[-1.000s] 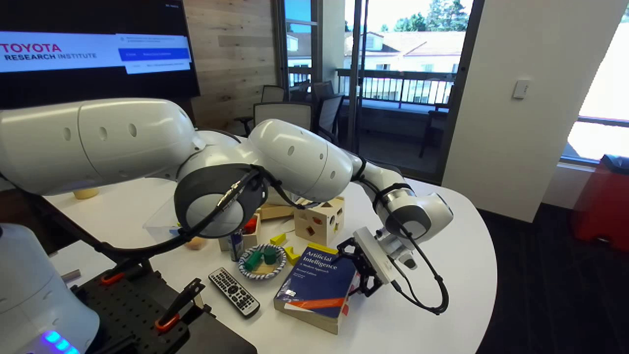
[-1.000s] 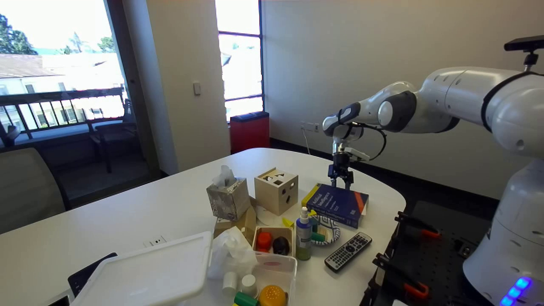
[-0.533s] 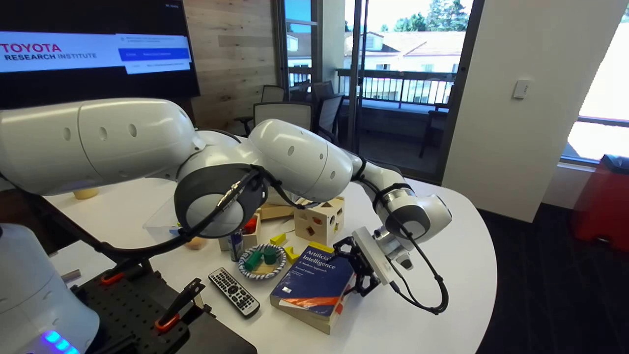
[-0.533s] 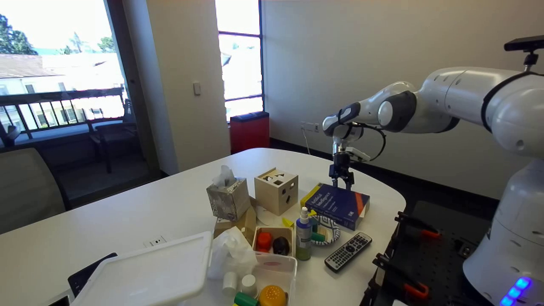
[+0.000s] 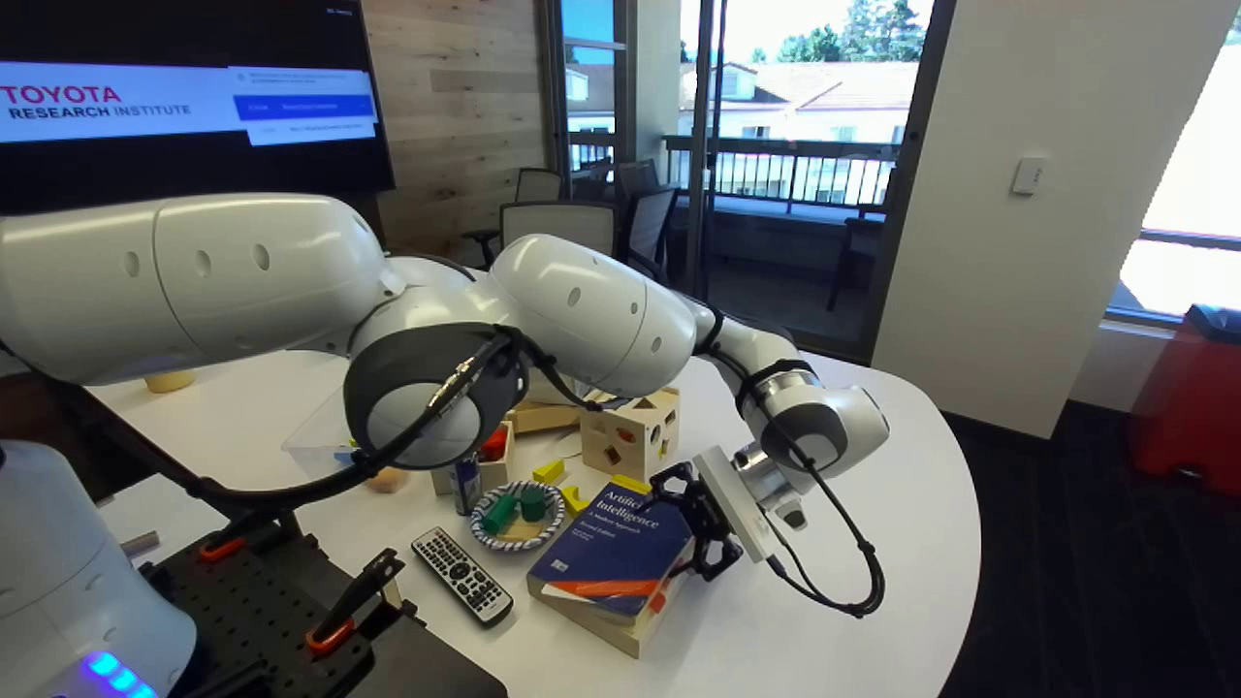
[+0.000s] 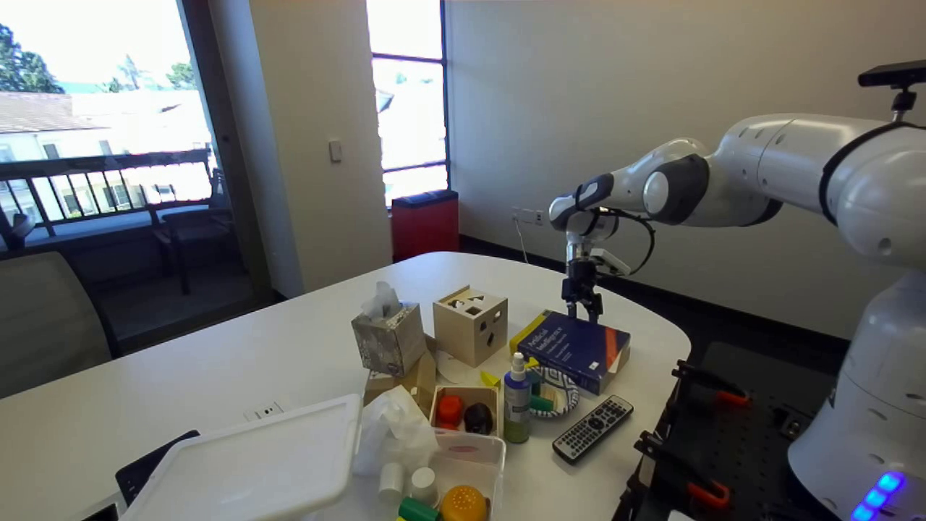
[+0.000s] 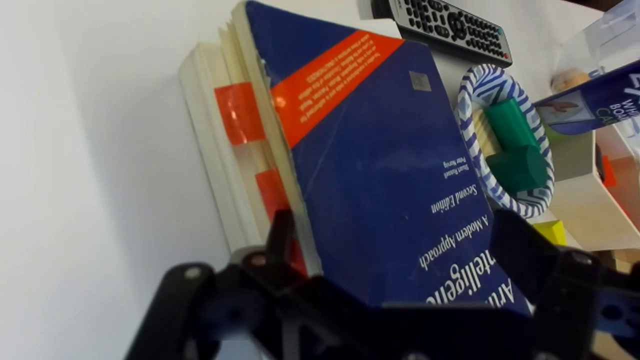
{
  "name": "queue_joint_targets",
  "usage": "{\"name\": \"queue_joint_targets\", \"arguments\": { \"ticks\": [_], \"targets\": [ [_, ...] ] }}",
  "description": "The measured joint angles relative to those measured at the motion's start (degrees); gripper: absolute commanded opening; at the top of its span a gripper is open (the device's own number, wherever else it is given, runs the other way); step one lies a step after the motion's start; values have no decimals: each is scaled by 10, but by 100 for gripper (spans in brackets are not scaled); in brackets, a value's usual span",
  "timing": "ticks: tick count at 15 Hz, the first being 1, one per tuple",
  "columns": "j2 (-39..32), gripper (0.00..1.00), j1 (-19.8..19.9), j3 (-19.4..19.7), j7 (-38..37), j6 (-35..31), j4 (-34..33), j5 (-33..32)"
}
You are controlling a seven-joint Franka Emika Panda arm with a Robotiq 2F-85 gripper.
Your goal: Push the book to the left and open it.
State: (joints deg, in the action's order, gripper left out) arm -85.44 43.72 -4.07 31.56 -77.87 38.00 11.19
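Note:
The book (image 5: pixel 606 557) lies closed and flat on the table, dark blue with an orange band and a yellow end; it also shows in an exterior view (image 6: pixel 568 347). In the wrist view the book (image 7: pixel 370 165) has its cover and top pages shifted over the lower pages, with red marks on the page edge. My gripper (image 7: pixel 395 225) is wide open at the long page-edge side, by the title. One finger is beside the page edge; the other reaches over the opposite side of the cover. Contact is hard to tell. The gripper shows in both exterior views (image 5: pixel 669 535) (image 6: pixel 582 315).
The black remote (image 5: pixel 462 575) and a patterned bowl (image 5: pixel 514 546) with green blocks lie beside the book. Yellow blocks (image 5: pixel 575 502), a wooden cube toy (image 6: pixel 470 325), a spray bottle (image 6: pixel 516 401), a tissue box (image 6: pixel 391 340) and a clear bin (image 6: pixel 504 470) stand further off.
The book has slid a little to the left, towards the bowl and remote, turning slightly. Its upper part has shifted over the lower pages. The gripper has moved slightly the same way.

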Motion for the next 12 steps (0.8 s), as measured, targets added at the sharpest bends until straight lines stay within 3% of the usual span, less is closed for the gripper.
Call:
{"name": "queue_joint_targets", "arguments": {
  "ticks": [12],
  "targets": [
    [1, 100, 2, -8, 31, 41, -2, 31]
  ]
}}
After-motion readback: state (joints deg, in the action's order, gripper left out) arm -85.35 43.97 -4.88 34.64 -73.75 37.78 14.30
